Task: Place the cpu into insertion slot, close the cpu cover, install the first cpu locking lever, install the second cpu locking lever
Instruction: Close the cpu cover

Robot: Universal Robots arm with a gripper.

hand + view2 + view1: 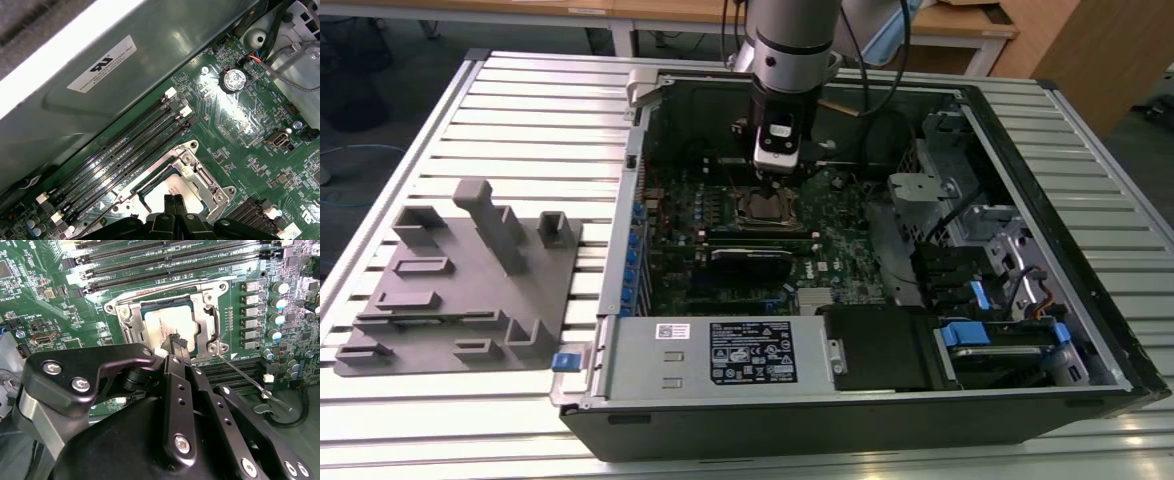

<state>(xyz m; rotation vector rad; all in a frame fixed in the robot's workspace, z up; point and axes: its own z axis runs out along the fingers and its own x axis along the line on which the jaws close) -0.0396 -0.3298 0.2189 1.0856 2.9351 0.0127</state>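
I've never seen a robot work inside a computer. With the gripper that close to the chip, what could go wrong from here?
1. The shut gripper has its tip right at the cpu, by the cover; a slip or too hard a push could scratch or stress the chip.
2. The thin lever sticks out free beside the cover; it may slide off the tip or spring away.
3. Capacitors stand close by; a sideways move might clip them.

The board [240,125] carries one cpu [167,327], one cpu cover [207,315], one coin battery [233,80] and a bank of four long black slots [125,150]. One computer case [854,430] and one grey fixture block [454,290] share the surface [520,110].
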